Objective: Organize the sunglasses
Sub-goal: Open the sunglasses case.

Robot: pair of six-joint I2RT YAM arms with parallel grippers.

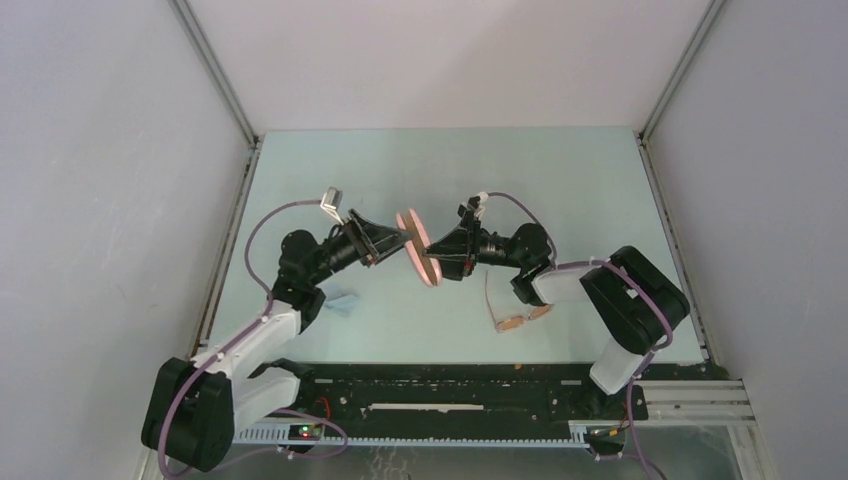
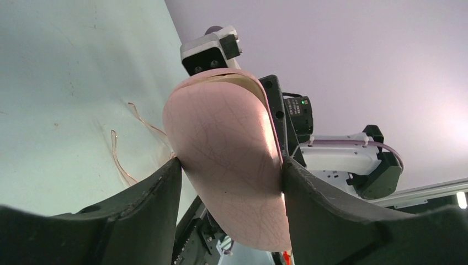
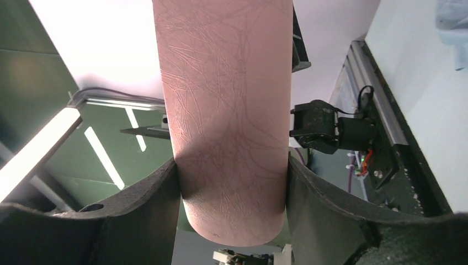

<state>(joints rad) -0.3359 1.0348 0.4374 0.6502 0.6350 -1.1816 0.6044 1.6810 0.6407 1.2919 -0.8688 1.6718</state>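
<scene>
Pinching a pink glasses case [image 1: 418,247] from both sides
The left tool [image 1: 400,238] and right tool [image 1: 437,255] clamp it; sunglasses [image 1: 520,320] lie on the worktop [image 1: 560,180].

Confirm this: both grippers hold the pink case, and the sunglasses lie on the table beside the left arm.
One error: the sunglasses lie on the table beside the right arm, not the left, as the top external view shows. The left gripper and right gripper do both hold the pink case.

pink case [image 3: 223,127] clamped between dark jaws, perhaps blue cloth [image 3: 453,30] top-right
</scene>
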